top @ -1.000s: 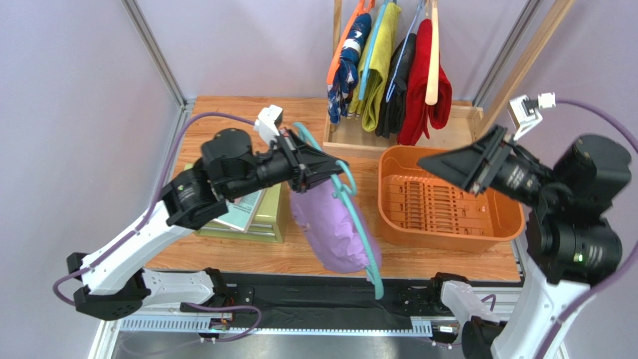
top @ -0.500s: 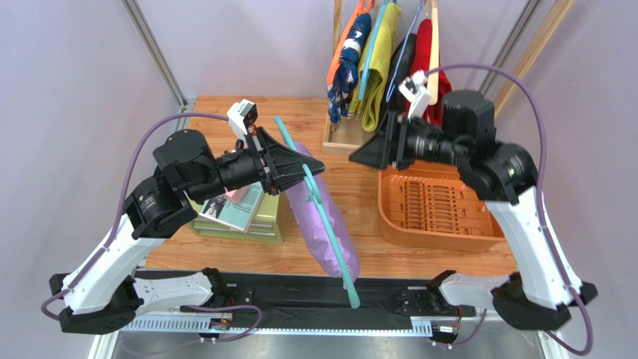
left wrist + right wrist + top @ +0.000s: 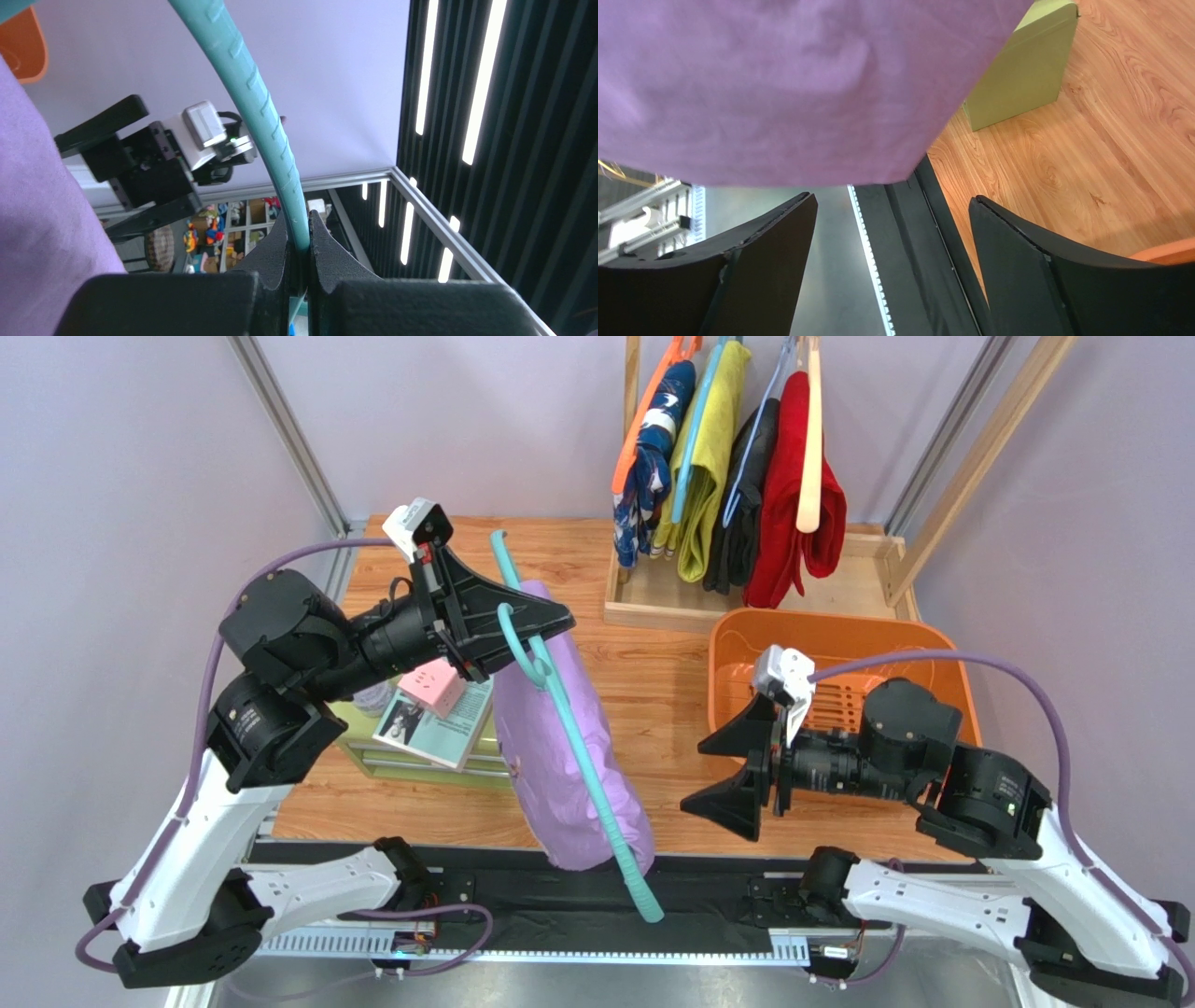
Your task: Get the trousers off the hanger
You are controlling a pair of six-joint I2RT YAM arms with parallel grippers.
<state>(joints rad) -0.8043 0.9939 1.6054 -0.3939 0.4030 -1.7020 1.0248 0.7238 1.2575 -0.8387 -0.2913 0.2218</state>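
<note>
**Left gripper** (image 3: pixel 558 625): jaws closed tight on the ribbed teal plastic hanger (image 3: pixel 598 784). The left wrist view shows both pads pinching the hanger's ribbed arm.

**Hanger:** held in the air over the wooden table (image 3: pixel 659 693), tilted, with its long arm slanting down toward the near edge.

**Lilac purple folded trousers** (image 3: pixel 540 756): draped over the hanger, hanging free above the table, between the olive-green box (image 3: pixel 477 763) and the orange plastic basket (image 3: pixel 730 637).

**Right gripper** (image 3: pixel 697 774): jaws spread wide, nothing between them. It points at the lower end of the lilac trousers. The right wrist view shows the cloth just ahead of the fingertips; contact cannot be confirmed.

**Wooden rack** (image 3: pixel 673 602): at the far edge, it carries the navy patterned (image 3: pixel 650 469), yellow-green (image 3: pixel 709 462), black (image 3: pixel 744 504) and red trousers (image 3: pixel 793 532) on their hangers.
</note>
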